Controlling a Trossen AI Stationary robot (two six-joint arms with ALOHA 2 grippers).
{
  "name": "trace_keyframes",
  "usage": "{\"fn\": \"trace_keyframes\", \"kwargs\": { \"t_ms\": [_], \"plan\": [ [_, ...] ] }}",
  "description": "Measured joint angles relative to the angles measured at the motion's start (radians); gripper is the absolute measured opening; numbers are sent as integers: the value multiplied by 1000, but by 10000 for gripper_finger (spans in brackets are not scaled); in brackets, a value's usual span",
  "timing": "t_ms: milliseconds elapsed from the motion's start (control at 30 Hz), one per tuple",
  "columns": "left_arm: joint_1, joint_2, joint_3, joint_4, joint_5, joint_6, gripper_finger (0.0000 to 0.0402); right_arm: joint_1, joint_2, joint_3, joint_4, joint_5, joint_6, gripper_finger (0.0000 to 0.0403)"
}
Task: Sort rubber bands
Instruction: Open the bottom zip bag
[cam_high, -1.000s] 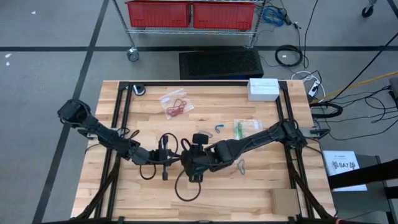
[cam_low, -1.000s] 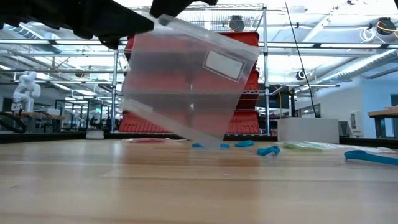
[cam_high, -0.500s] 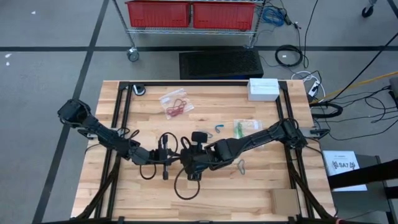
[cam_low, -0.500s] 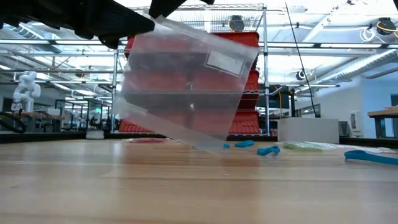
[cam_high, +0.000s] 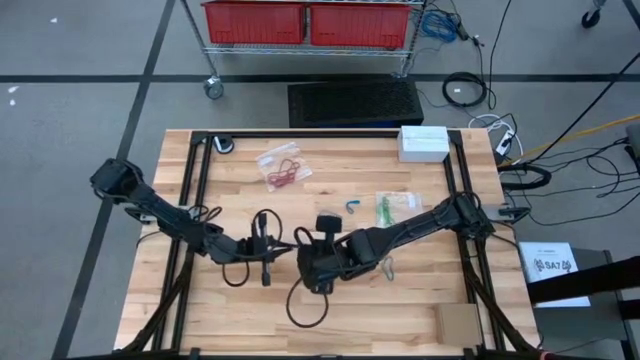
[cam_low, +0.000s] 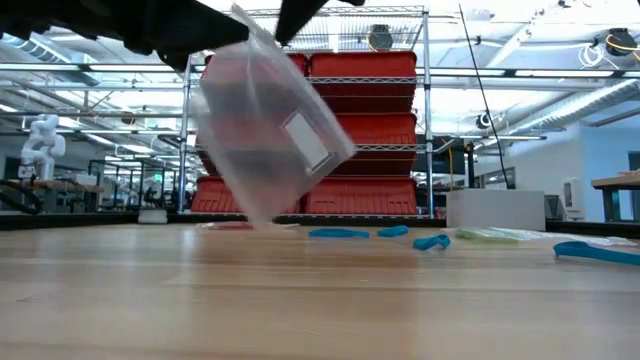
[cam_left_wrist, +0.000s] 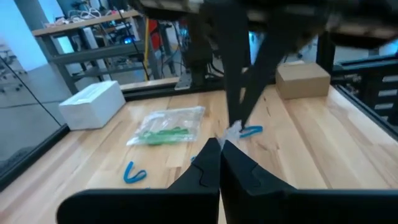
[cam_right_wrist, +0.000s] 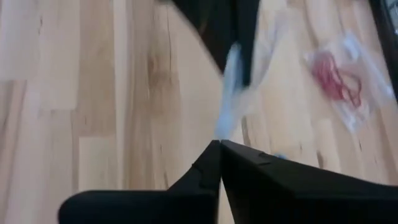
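Your left gripper (cam_high: 283, 250) and right gripper (cam_high: 300, 255), both pinched on a clear bag (cam_low: 265, 140) mid-table; blue bands (cam_high: 353, 207) at two o'clock.

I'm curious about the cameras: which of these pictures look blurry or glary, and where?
Right wrist view: table and bag of red bands smeared. Left wrist view: arm overhead blurred, bag of green bands fairly clear. Low view: clear bag hazy, ceiling lights glaring. High view: sharp, evenly lit.

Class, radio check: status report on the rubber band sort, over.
Left gripper and right gripper both shut on clear bag, lifted mid-table. Blue rubber bands loose; red bands and green bands bagged. No obstruction seen.
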Motion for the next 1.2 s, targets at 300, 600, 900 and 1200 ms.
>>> {"fn": "trace_keyframes", "kwargs": {
  "t_ms": [300,600,900,1200],
  "plan": [
    [0,-35,0,-8,-1,23,0,39,0,0,-160,1,121,1],
    [0,-39,-19,-9,-1,-2,0,95,-37,0,-57,181,124,51],
    [0,-39,-19,-7,-1,-3,0,27,-34,-1,48,102,44,141],
    [0,-39,-19,-7,-1,-2,0,-22,-34,-1,64,21,33,127]
  ]
}}
